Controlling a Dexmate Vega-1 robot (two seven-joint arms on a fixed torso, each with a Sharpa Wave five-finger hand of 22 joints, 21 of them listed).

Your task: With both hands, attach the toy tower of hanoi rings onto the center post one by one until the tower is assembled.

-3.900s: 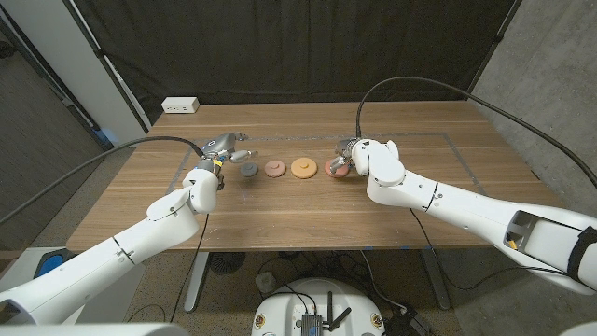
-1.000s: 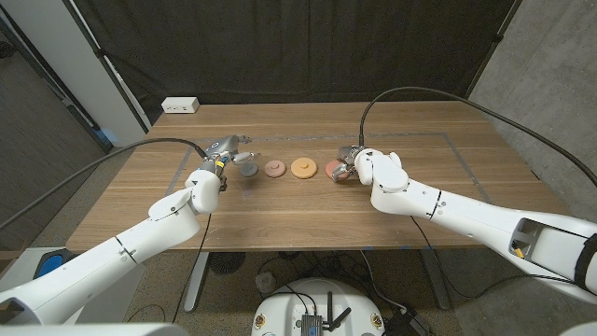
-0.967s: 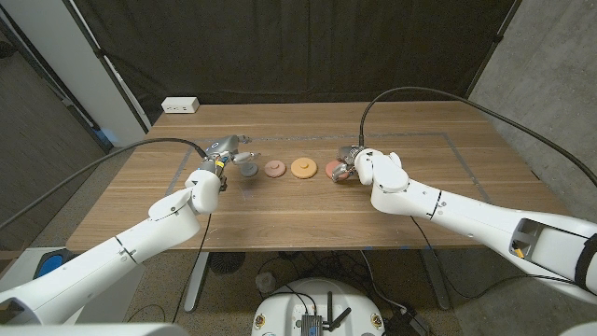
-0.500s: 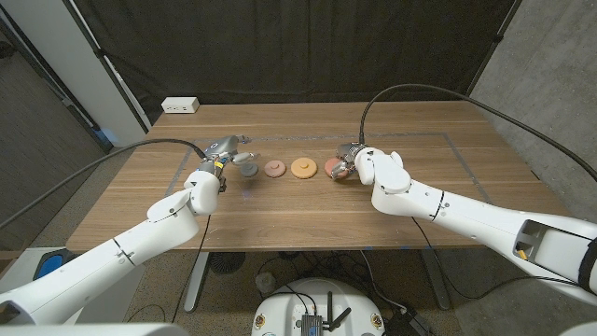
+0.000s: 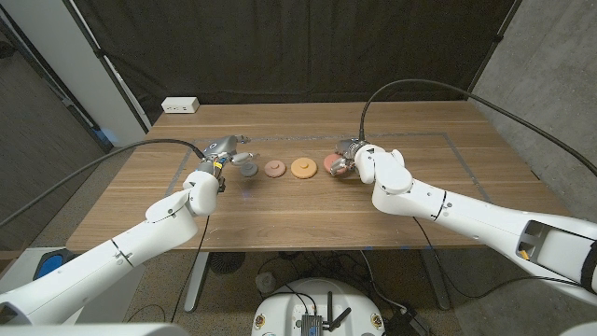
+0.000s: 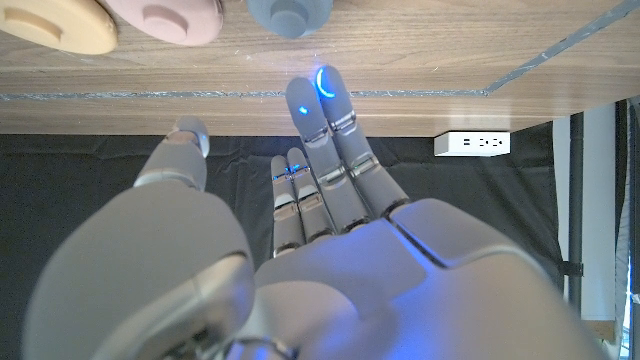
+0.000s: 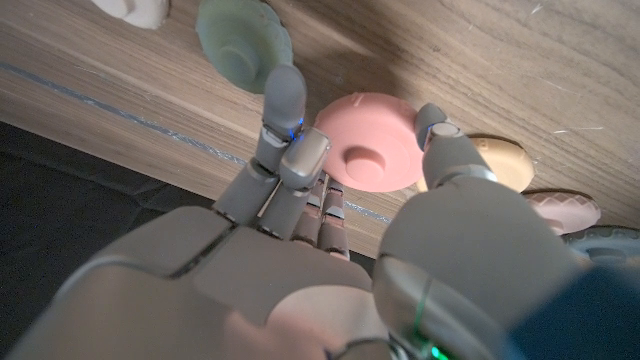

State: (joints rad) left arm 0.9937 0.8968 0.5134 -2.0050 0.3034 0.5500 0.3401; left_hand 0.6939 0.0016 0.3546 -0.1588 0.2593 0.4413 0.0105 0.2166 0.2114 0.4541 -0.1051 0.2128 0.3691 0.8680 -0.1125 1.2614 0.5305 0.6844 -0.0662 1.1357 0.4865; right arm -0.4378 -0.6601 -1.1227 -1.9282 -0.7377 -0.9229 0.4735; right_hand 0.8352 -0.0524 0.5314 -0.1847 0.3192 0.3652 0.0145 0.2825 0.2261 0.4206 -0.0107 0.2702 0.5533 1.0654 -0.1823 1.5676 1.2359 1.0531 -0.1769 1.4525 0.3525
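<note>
Your right hand (image 5: 347, 159) has the pink ring (image 7: 368, 142) pinched between a finger and the thumb; the right wrist view shows a fingertip (image 7: 285, 92) at one edge of the ring and the thumb at the opposite edge, with the ring held just off the wooden table (image 5: 308, 210). In the head view the same pink ring (image 5: 333, 165) sits at the right end of the row of pieces, partly hidden by your hand.

Your left hand (image 5: 227, 151) is beside the grey ring (image 5: 248, 168) at the left end of the row. From the left wrist view its fingers (image 6: 330, 110) reach out straight and close together toward the grey ring (image 6: 290, 16), with the thumb spread off to one side; nothing is between them, so that hand is apart and holding nothing. You cannot tell from either view whether a fingertip touches the ring.

Between your two hands lie two more rings flat on the table: a dusty-pink ring (image 5: 274, 168) just beside the grey one, then an orange ring (image 5: 303, 167). In the right wrist view you also see a pale green ring (image 7: 243, 42) and a white piece (image 7: 130, 8) lying on the table beyond the pink ring.

A white power strip (image 5: 180, 105) lies at the far left corner of the table.
</note>
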